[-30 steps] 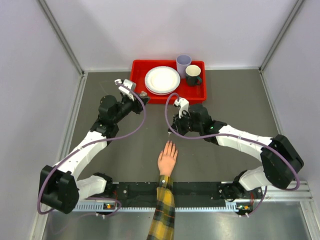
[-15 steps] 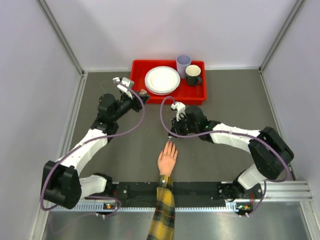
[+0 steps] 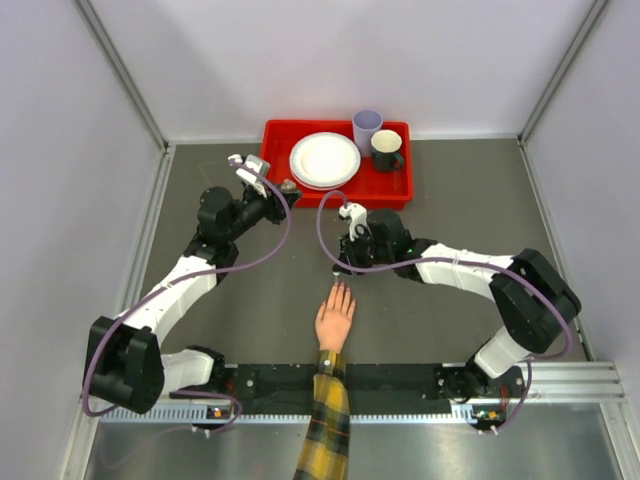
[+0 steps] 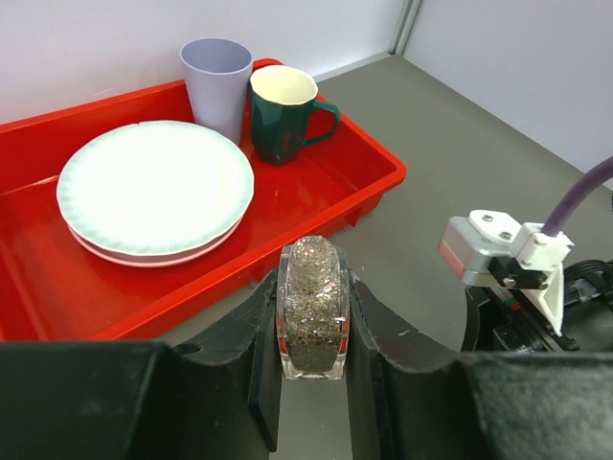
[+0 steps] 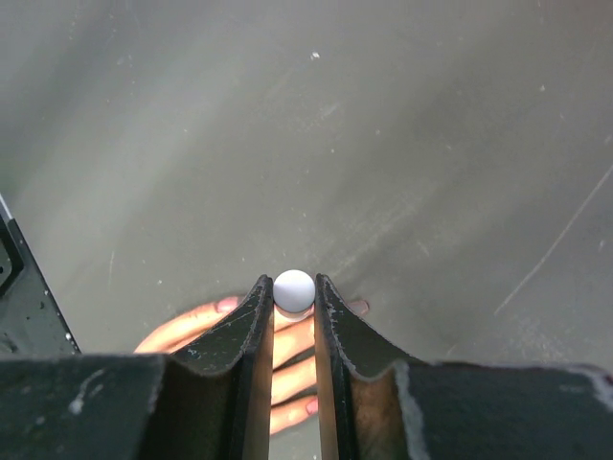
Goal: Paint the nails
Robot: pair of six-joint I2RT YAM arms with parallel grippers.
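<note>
Left hand (image 4: 312, 286): clenched on a clear glitter bottle (image 4: 312, 321), held upright between both fingers; it sits at 10 o'clock from the peach hand (image 3: 335, 320), just beside the tray's near edge
Right hand (image 5: 291, 284): gripping a pale round cap (image 5: 293, 289) between its fingertips; it hangs at 12 o'clock of the peach fingers, pointing down at them
Nails (image 5: 227, 304): pink tips on the peach fingers, seen under the right hand in its wrist view; whether anything touches them I cannot tell
Peach hand: lies flat at 6 o'clock on the bench (image 3: 450, 200), fingers pointing to 12; plaid sleeve (image 3: 327, 420) trails off the near edge
Red tray (image 3: 275, 140): at 12 o'clock; holds a white plate (image 3: 325, 160), a lilac cup (image 3: 367, 128) and a dark mug (image 3: 386, 150)
</note>
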